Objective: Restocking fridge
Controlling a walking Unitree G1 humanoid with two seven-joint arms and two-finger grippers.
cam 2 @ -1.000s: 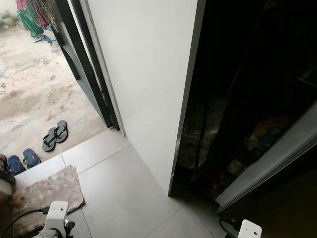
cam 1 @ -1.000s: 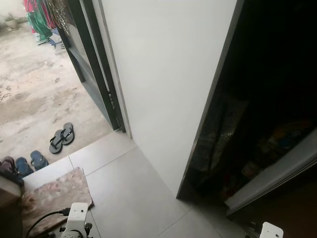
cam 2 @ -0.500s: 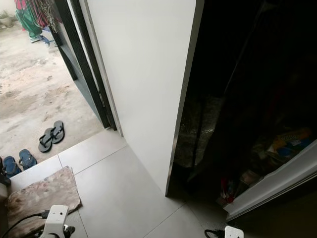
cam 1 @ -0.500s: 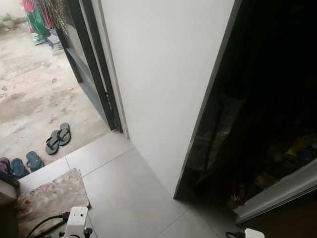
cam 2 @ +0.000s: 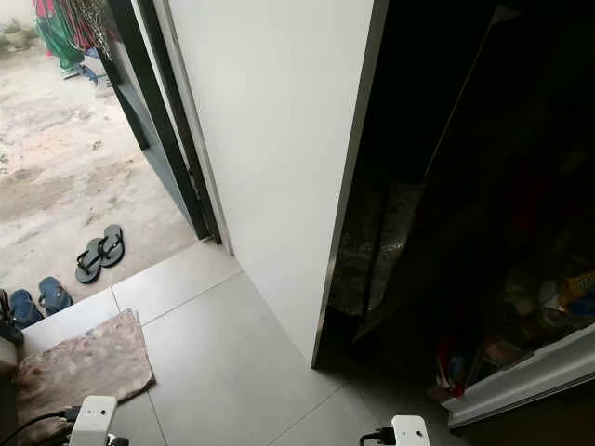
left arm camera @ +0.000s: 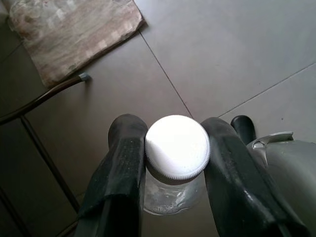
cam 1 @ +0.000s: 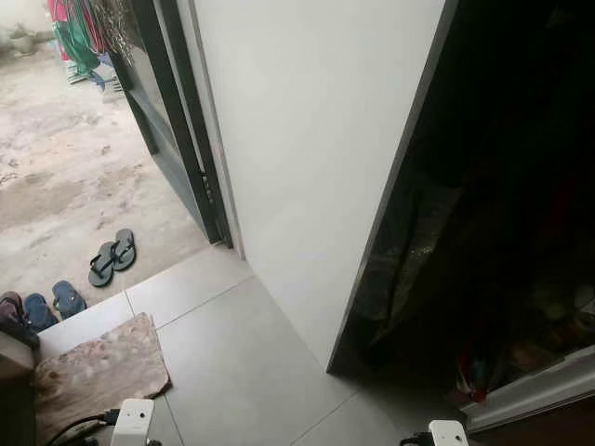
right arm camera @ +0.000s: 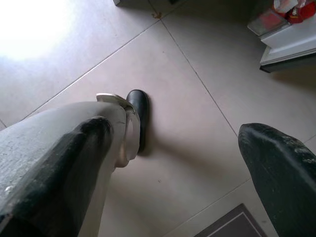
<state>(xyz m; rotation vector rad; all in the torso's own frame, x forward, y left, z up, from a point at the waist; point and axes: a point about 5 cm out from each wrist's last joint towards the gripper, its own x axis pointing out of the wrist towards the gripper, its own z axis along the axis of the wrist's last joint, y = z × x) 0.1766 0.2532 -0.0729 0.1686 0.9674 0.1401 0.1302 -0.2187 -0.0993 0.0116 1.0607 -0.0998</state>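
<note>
A clear bottle with a white screw cap (left arm camera: 177,147) sits between the black fingers of my left gripper (left arm camera: 174,132), which is shut on it just under the cap, low over the tiled floor. My right gripper (right arm camera: 177,133) hangs open with nothing between its fingers, above the floor beside my own leg. Ahead stands a tall white panel (cam 1: 307,139) with a dark edge. To its right lies a dark fridge interior (cam 2: 483,232), and a white shelf rail (cam 2: 530,376) crosses its bottom right with packets and small items (cam 2: 558,297) behind it.
Left of the white panel, a dark-framed doorway (cam 1: 177,130) opens onto a concrete yard. Black sandals (cam 1: 112,255) and blue sandals (cam 1: 51,302) lie outside. A patterned doormat (cam 1: 98,367) lies on the grey floor tiles (cam 1: 242,372). A thin dark chair leg (left arm camera: 44,96) stands near the mat.
The white shelf rail at the lower right has swung down and to the right, baring more of the dark interior. Both wrists sit lower in the head views.
</note>
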